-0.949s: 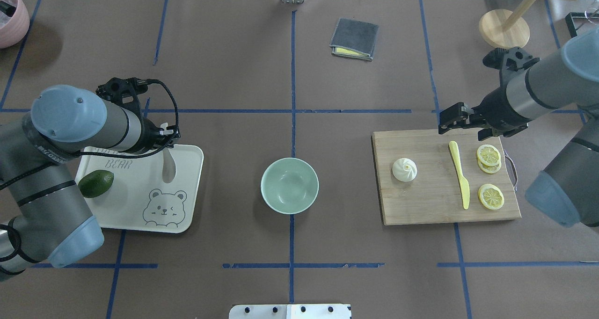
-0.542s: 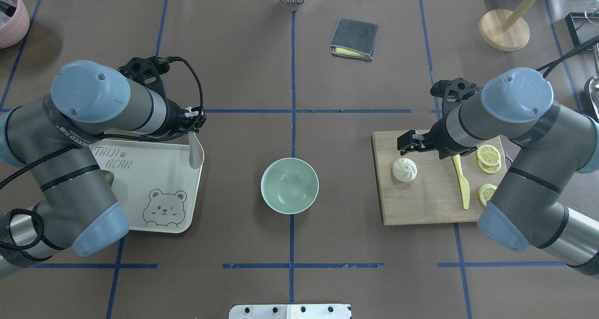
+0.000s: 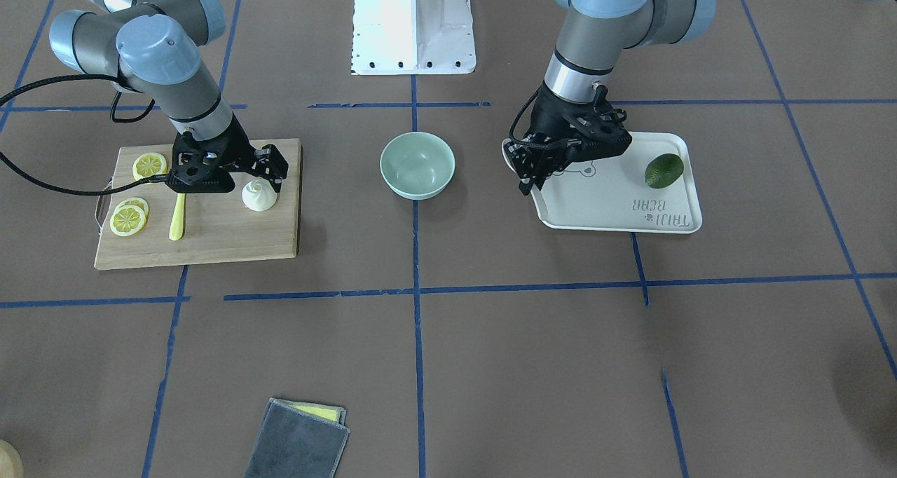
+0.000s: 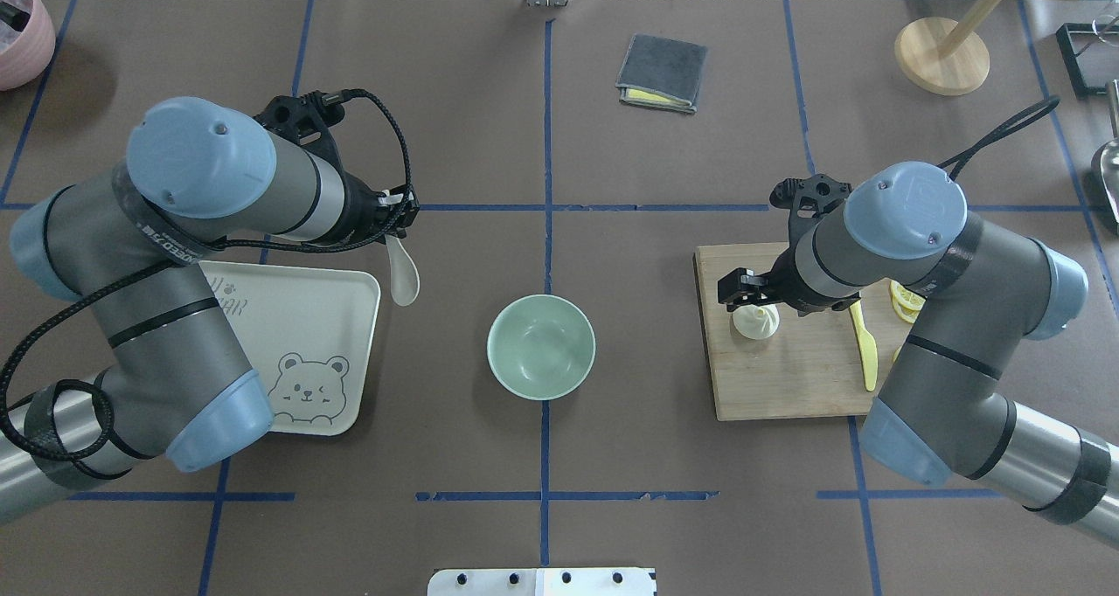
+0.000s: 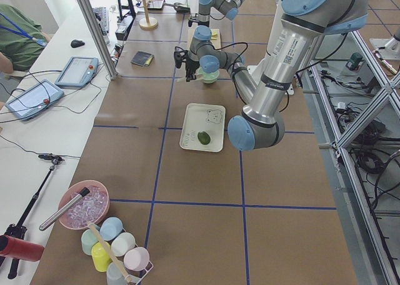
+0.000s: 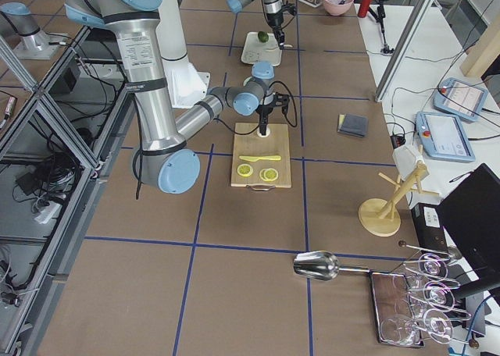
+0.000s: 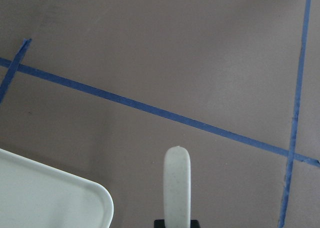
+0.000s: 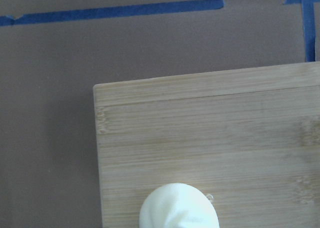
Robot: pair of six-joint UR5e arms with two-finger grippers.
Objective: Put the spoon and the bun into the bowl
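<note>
The pale spoon [image 4: 403, 274] is held roughly level in my left gripper [image 4: 391, 233], which is shut on its handle. It is held above the table just past the tray's right edge, left of the mint-green bowl [image 4: 541, 347]. The left wrist view shows the spoon [image 7: 177, 188] over bare table. The bowl [image 3: 417, 164] is empty. The white pleated bun [image 4: 757, 322] sits on the cutting board's [image 4: 804, 377] left part. My right gripper [image 4: 741, 292] is open, just above and beside the bun [image 3: 259, 196], not touching it. The bun [image 8: 178, 208] fills the right wrist view's bottom edge.
The cream bear tray [image 4: 288, 334] holds a dark green avocado [image 3: 663, 169]. A yellow knife [image 4: 865, 347] and lemon slices [image 3: 128, 219] lie on the board. A folded grey cloth [image 4: 662, 72] and a wooden stand [image 4: 941, 54] are at the far side.
My left gripper has carried the spoon from over the tray rightward, past its edge toward the bowl. My right gripper has moved left across the board to just over the bun.
</note>
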